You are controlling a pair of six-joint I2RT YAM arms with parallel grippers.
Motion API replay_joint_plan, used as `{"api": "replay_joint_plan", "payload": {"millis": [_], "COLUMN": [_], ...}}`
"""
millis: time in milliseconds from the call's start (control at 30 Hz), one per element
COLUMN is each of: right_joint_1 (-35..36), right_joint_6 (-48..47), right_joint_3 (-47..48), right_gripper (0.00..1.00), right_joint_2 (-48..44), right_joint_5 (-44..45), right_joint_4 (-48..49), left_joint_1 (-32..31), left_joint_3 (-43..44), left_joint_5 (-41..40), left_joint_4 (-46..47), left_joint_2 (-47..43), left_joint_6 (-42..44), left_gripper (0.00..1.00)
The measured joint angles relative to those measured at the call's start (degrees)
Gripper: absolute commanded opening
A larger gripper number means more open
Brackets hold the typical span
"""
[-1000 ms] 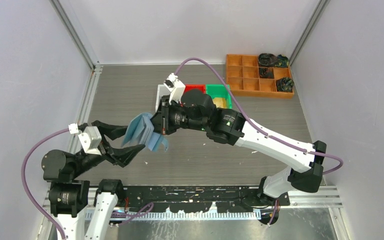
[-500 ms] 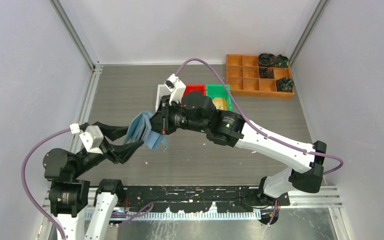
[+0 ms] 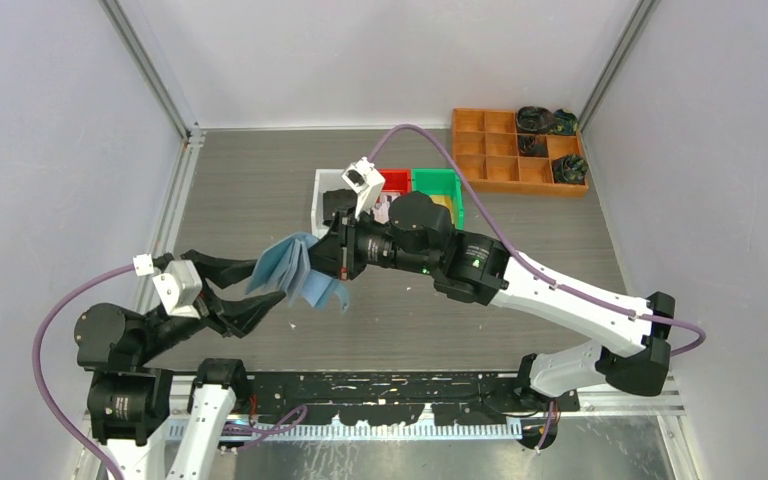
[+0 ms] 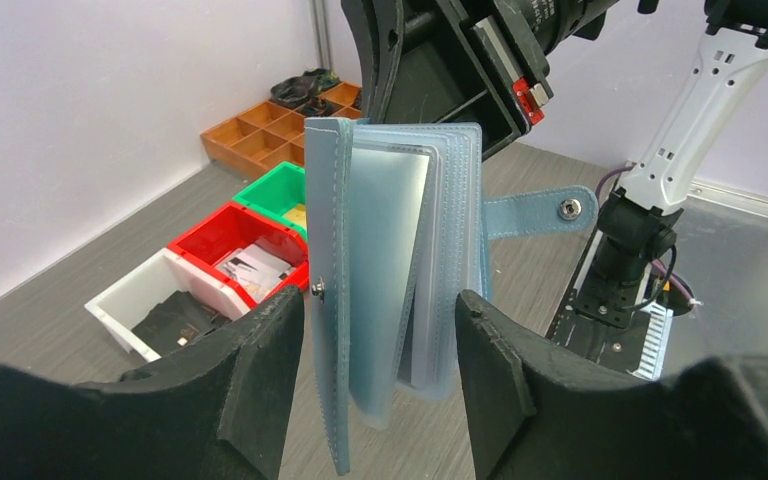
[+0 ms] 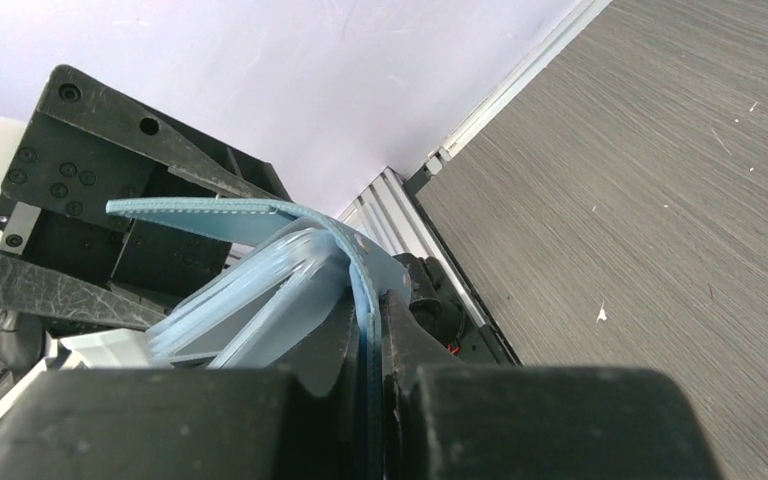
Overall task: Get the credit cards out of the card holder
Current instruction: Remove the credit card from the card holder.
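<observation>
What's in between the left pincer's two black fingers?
The light-blue card holder stands there upright, its pockets fanned open, between the left pincer's fingers. The left wrist view shows it best.

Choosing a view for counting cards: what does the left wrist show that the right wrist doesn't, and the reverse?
Only left wrist: a grey card in a pocket, the tab, and the red bin, white bin and green bin. Only right wrist: the cover edge of the holder pinched in the right gripper. Both: the fanned holder, held off the table.
</observation>
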Motion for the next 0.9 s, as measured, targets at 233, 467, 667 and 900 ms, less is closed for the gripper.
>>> {"api": "replay_joint_plan", "payload": {"millis": [233, 467, 667, 900], "right_joint_1": [0.00, -0.20, -0.37, 0.04], "right_joint_6": [-1.27, -2.08, -2.43, -2.51], "right_joint_3": [-3.06, -3.48, -3.48, -3.48], "right_gripper": [0.01, 0.01, 0.01, 0.01], "right_joint_2": [-2.58, -3.50, -3.50, -3.50], "right_joint_5": [-0.92, -1.70, -4.61, -9.86], "right_joint_4": [2.19, 2.58, 3.10, 5.60], "left_joint_1": [-0.02, -0.02, 0.00, 0.00], "left_joint_3": [1.51, 2.38, 2.45, 2.45], "left_joint_5": [0.55, -3.56, -5.88, -6.01], "left_joint_4": [-0.66, -0.79, 0.35, 1.07], "left_joint_2": [0.63, 0.39, -0.59, -0.52], "left_joint_6": [-0.07, 0.00, -0.44, -2.16], "left_gripper": [0.49, 0.36, 0.35, 0.33]}}
